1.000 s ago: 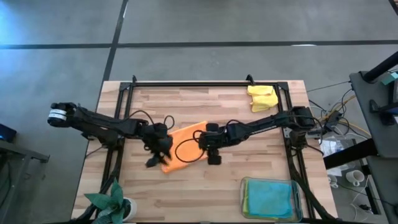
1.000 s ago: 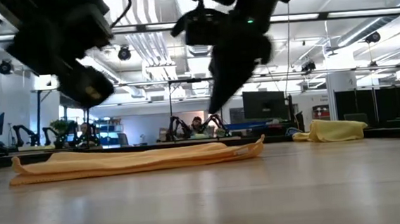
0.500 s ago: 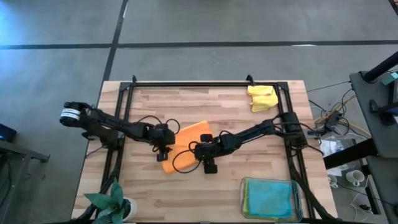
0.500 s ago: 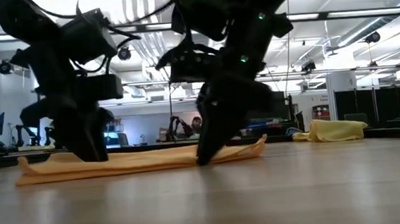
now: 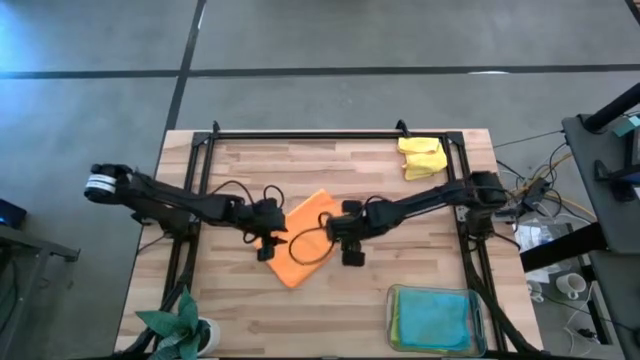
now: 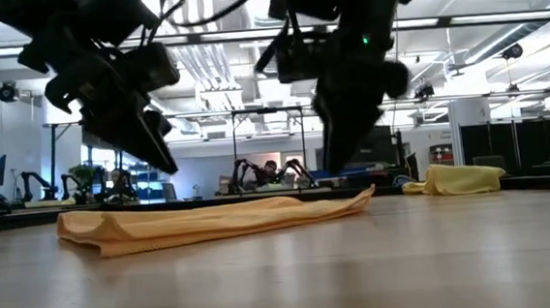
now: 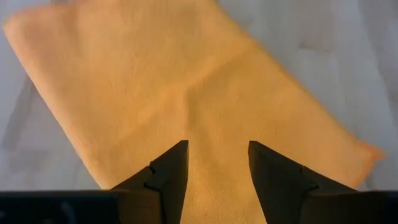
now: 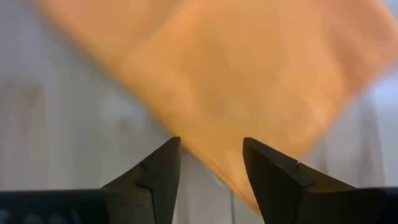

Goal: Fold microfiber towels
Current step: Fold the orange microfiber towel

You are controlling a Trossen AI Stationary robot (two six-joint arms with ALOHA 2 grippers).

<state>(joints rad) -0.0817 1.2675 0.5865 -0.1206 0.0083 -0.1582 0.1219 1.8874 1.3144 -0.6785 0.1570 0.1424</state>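
Since half a second ago both grippers have lifted off the orange towel [image 5: 303, 240], which now lies folded into a longer strip angled toward 5 o'clock at the table's [image 5: 400, 200] middle. At 9 o'clock of it, the left gripper [image 5: 268, 238] hovers with fingers [image 7: 171, 171] parted, empty. At 3 o'clock, the right gripper [image 5: 340, 228] hangs likewise spread, holding nothing. A yellow towel [image 5: 421, 157] sits at 1 o'clock; a light blue towel [image 5: 437, 318] fills the tray [image 5: 391, 300] at 5 o'clock. No writing is legible.
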